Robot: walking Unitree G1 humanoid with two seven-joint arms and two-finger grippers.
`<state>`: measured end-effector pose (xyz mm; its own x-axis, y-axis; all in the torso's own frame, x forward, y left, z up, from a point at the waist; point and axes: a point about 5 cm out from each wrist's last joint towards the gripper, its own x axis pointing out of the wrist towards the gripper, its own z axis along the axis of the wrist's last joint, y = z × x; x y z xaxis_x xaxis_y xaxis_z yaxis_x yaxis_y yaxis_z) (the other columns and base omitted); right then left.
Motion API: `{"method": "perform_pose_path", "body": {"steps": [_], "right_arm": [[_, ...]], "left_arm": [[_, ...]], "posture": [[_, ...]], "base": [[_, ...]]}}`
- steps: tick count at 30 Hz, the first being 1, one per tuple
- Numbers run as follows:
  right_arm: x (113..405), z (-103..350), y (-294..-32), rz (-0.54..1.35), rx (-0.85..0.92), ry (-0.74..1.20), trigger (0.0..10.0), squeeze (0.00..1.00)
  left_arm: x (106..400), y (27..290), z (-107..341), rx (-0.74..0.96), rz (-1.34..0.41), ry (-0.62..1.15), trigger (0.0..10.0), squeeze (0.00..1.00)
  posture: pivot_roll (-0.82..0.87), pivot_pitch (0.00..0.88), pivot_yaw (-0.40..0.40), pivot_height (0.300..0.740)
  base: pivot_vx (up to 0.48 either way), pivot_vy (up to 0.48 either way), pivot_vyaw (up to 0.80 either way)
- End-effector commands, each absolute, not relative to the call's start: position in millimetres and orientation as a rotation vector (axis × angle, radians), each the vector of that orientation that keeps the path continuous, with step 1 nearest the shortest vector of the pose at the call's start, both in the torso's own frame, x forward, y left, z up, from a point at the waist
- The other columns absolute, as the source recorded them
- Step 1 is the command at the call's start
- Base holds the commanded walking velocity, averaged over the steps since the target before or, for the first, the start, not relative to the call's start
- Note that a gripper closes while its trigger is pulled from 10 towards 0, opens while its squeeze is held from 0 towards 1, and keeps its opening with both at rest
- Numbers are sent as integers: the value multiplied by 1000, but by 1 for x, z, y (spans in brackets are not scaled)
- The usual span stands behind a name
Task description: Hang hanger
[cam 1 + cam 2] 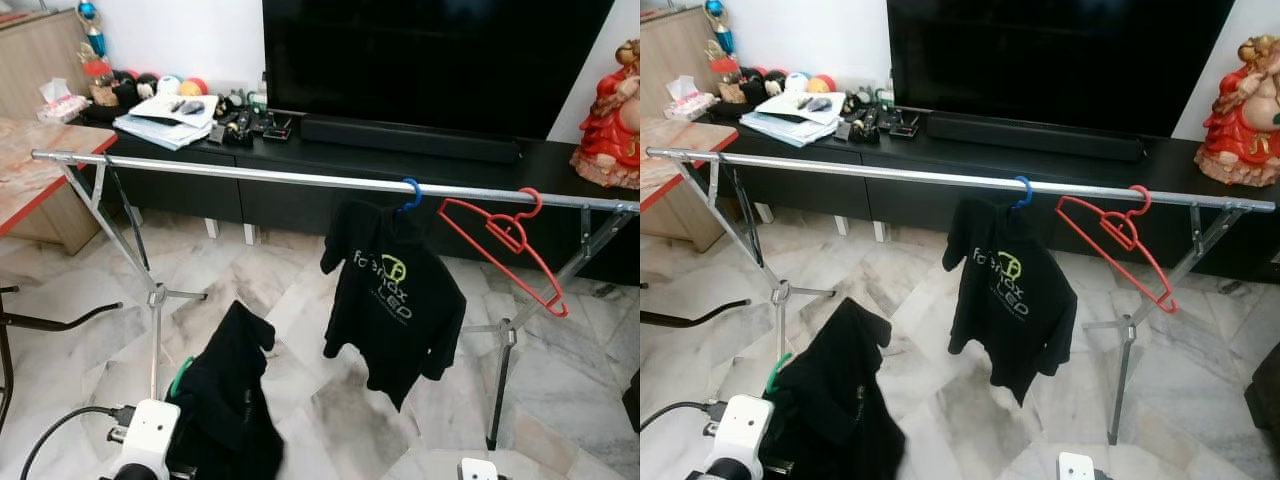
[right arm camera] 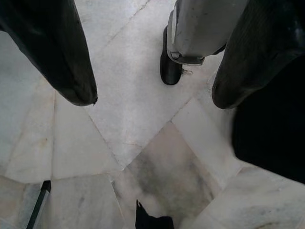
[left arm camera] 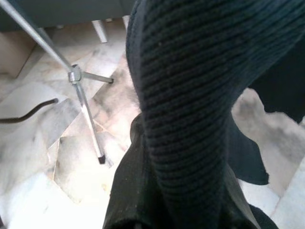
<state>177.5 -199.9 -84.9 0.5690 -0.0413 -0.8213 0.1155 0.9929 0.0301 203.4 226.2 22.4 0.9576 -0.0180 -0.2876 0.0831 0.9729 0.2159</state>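
Observation:
A silver clothes rail (image 1: 250, 176) runs across in front of me on crossed legs. On it hang a blue hanger (image 1: 410, 192) carrying a black printed T-shirt (image 1: 392, 298) and an empty red hanger (image 1: 505, 243), tilted, near the right end. Low at the left, my left gripper (image 1: 183, 402) is shut on a green hanger (image 1: 180, 376) that bears a black garment (image 1: 228, 400). This hanger is well below the rail. In the left wrist view the ribbed dark cloth lies between the fingers. My right gripper (image 2: 152, 101) hangs open over the marble floor with nothing in it.
Behind the rail stands a long black TV cabinet (image 1: 330, 165) with a television (image 1: 430, 60), clutter at its left and a red figurine (image 1: 612, 120) at its right. A red-edged table (image 1: 40, 175) and a black chair leg (image 1: 60, 320) are at the left. The rack's feet (image 1: 155, 295) spread over the floor.

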Motion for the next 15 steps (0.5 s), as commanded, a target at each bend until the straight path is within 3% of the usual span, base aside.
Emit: {"method": "perform_pose_path", "body": {"steps": [1,15], "right_arm": [[176,-86,-200,-92,83,970,10000,0],[178,-85,-201,-68,60,973,10000,0]], "left_arm": [[206,231,27,231,-24,272,10000,0],[206,230,27,220,-7,261,10000,0]], "posture": [[61,61,-35,740],[59,64,-45,740]], "base": [[0,0,0],[342,0,0]]}}
